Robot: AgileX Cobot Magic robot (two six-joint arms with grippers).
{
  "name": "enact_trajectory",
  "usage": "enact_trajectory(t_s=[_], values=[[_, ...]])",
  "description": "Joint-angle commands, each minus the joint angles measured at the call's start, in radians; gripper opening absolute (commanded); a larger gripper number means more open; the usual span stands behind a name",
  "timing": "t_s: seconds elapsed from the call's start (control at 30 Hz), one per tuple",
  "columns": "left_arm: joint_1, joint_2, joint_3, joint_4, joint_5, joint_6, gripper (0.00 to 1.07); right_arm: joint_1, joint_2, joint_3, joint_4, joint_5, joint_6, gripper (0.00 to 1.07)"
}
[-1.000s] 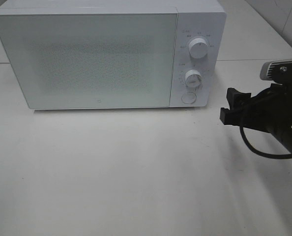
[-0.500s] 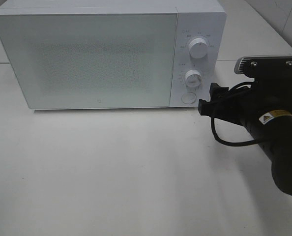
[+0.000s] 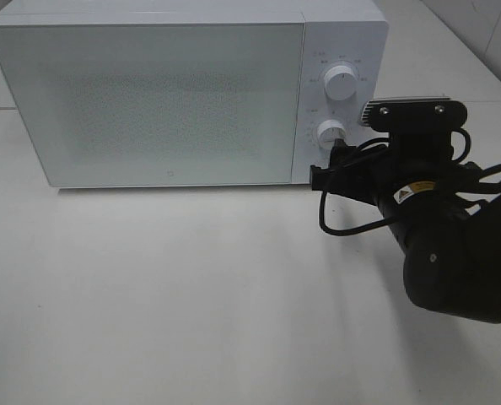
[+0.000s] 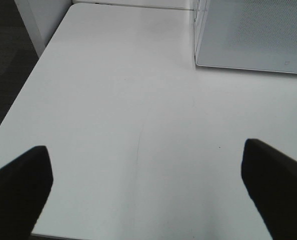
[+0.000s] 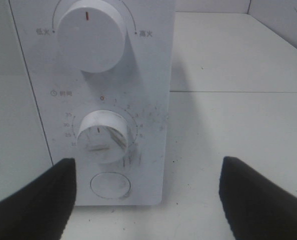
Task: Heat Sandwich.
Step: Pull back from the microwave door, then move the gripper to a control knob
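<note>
Our right fingers [image 5: 261, 200] are spread wide with nothing between them. They sit right in front of the microwave's control panel [image 5: 148, 75]. In the right wrist view the round button [image 5: 110, 185] shows in the gap between them, but we cannot tell whether either finger touches the panel. On the panel face the lower dial [image 5: 106, 136] sits at twelve o'clock from that button, and the upper dial [image 5: 91, 35] at twelve o'clock from the lower one. The upper dial's red mark points to twelve.

From the high camera the right arm [image 3: 453, 261] comes in from four o'clock, with a black cable [image 3: 339, 229] looping under its wrist.

Our left fingers [image 4: 18, 192] are spread as well and hold nothing. They hang over bare worktop [image 4: 128, 100] with a lower corner of the microwave ahead of them. They are not in the high view.

The microwave [image 3: 149, 101] stands on the worktop at eleven o'clock in the high view, and its frosted door [image 3: 149, 143] is closed.

The sandwich shows in none of our views, so we cannot tell where it is.
</note>
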Motion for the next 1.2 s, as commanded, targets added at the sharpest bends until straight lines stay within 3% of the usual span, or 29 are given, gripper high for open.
enact_trajectory(t_s=[0.03,0.83,1.2], values=[[0.005,-0.017,0.002,-0.005,-0.014,0.000,0.98,0.003,0.022,-0.041,-0.004,-0.021,0.009,0.76],[0.005,-0.017,0.002,-0.005,-0.014,0.000,0.98,-0.046,0.215,-0.276,-0.057,0.049,0.009,0.76],[0.005,-0.017,0.002,-0.005,-0.014,0.000,0.98,-0.056,0.217,-0.287,-0.057,0.055,0.008,0.76]])
